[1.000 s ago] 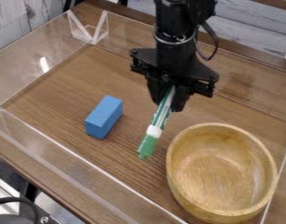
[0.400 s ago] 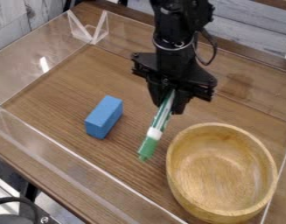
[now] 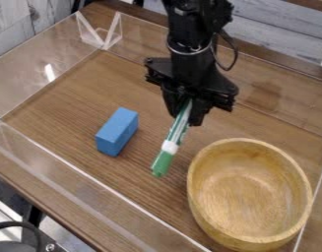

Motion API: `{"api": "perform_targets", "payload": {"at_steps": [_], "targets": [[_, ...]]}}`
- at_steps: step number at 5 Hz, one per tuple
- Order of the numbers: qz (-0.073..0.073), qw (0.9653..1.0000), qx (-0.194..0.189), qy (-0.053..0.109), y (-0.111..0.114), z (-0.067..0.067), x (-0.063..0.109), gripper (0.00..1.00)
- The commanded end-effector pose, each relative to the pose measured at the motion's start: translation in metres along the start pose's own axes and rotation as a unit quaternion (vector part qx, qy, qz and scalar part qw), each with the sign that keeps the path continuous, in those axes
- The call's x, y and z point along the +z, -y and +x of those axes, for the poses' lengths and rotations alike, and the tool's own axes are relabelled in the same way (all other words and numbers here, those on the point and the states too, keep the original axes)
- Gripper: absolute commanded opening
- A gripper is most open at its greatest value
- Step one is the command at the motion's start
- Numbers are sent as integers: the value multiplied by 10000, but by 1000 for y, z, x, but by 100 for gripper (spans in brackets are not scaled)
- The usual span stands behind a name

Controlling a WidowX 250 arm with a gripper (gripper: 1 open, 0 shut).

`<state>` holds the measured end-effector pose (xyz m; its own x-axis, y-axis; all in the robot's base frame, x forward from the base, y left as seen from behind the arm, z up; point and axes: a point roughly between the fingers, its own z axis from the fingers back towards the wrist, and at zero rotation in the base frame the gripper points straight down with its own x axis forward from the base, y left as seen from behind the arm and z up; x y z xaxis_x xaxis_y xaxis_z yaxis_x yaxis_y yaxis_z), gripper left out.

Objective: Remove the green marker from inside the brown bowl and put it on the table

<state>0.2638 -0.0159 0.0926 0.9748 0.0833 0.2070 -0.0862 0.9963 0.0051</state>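
Observation:
The green marker (image 3: pixel 171 141) hangs tilted from my gripper (image 3: pixel 184 109), its lower end near or on the table (image 3: pixel 71 98) just left of the brown bowl (image 3: pixel 250 190). The black gripper points steeply down and is shut on the marker's upper end. The marker is outside the bowl, between the bowl's left rim and a blue block. Nothing lies inside the bowl.
A blue block (image 3: pixel 117 131) lies on the table left of the marker. Clear plastic walls (image 3: pixel 45 69) ring the tabletop, with a folded clear piece (image 3: pixel 100 32) at the back left. The bowl sits near the front right wall.
The gripper and the held marker have shifted very slightly left; the bowl and block have stayed put.

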Motion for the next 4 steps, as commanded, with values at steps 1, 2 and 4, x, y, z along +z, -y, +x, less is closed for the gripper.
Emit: {"api": "perform_targets", "payload": {"at_steps": [1, 2, 4], "targets": [[-35, 9998, 3, 200, -3, 10, 6, 0], [-50, 9998, -8, 213, -5, 10, 5, 0], [-79, 9997, -12, 228, -8, 10, 3, 0]]}}
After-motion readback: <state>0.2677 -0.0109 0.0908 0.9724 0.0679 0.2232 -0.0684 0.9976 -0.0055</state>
